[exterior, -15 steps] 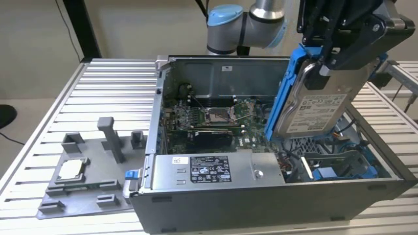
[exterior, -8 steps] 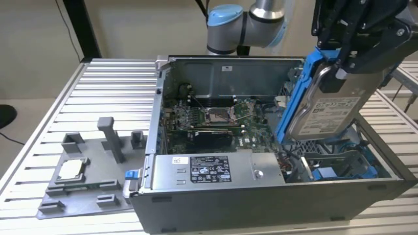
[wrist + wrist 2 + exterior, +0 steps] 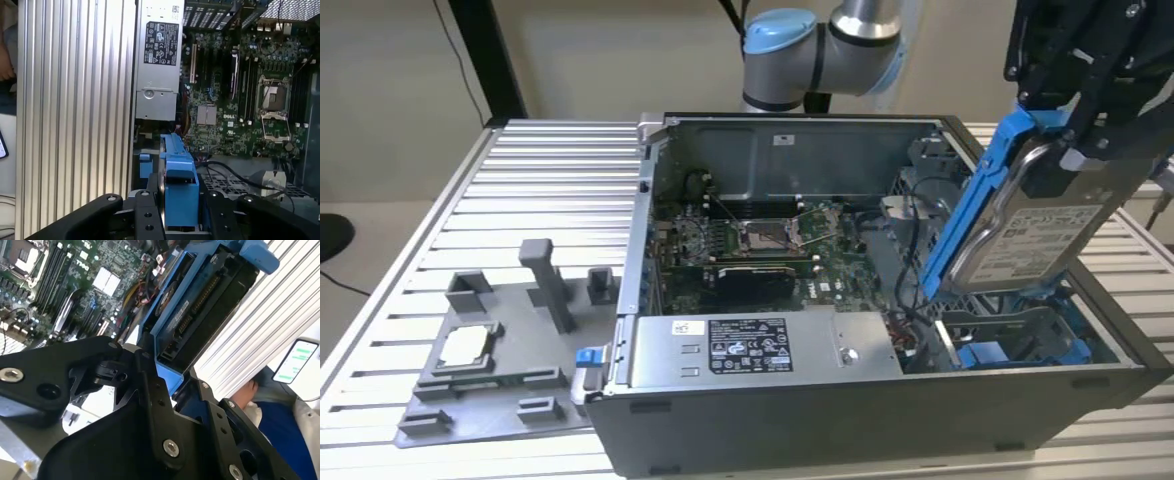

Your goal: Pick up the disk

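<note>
Disk (image 3: 1027, 235) hangs tilted at the right of the exterior view, its upper end clamped in the black gripper (image 3: 1087, 150) and its lower end above the open computer case (image 3: 854, 410), over the blue-lined bay in the case's lower right corner. It is a flat silver-grey metal drive held in a bright blue plastic frame that runs along its long edge and across the top. A white printed label covers part of its face; the print is too small to make out. The jaws are closed on the drive's upper end, one on each side of the blue frame.

In the second wrist view the disk (image 3: 200, 305) reaches from the centre to the upper right, with a row of connector pins showing inside the blue frame, and the gripper (image 3: 165, 375) grips its near end. In the first wrist view the blue frame (image 3: 178, 187) stands at lower centre between the black gripper fingers (image 3: 145, 220).

A silver power supply (image 3: 754, 345) with a black-and-white label lies along the case's front edge; its text is not legible. The motherboard (image 3: 747, 240) lies in the middle of the case. A grey fixture tray (image 3: 494, 395) sits on the slatted table (image 3: 534, 190) at lower left, with a small square silver chip (image 3: 467, 347) on it.
</note>
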You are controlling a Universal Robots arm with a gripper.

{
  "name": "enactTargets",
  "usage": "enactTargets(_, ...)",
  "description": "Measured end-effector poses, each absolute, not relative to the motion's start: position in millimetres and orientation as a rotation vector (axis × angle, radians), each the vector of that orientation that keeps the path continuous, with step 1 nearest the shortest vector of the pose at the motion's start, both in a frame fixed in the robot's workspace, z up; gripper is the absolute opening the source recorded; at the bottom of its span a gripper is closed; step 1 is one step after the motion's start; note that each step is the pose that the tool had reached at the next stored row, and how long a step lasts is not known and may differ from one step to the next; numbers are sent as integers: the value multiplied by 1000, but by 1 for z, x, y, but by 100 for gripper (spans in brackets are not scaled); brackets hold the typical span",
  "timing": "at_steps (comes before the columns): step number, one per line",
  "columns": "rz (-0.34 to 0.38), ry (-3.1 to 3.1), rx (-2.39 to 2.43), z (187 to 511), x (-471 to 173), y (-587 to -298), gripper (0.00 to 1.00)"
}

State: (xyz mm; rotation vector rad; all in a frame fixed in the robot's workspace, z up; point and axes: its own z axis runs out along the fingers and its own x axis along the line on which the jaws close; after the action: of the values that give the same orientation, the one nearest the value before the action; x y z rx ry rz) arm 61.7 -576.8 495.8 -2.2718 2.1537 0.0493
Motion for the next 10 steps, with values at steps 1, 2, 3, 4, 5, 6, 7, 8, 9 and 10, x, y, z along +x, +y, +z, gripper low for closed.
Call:
enactTargets(1, 49, 2154, -2272, 496, 65, -578, 0)
enactTargets(2, 49, 2154, -2272, 495, 69, -579, 0)
enactTargets(3, 49, 2154, -2272, 495, 72, -580, 0)
enactTargets(4, 49, 2154, -2272, 495, 76, -581, 0)
enactTargets(5, 49, 2154, -2272, 495, 79, -582, 0)
enactTargets(6, 49, 2154, -2272, 495, 82, -583, 0)
enactTargets(7, 49, 2154, -2272, 494, 85, -584, 0)
enactTargets(8, 49, 2154, -2272, 494, 88, -585, 0)
enactTargets(9, 49, 2154, -2272, 494, 91, -586, 0)
enactTargets(10, 49, 2154, -2272, 494, 93, -587, 0)
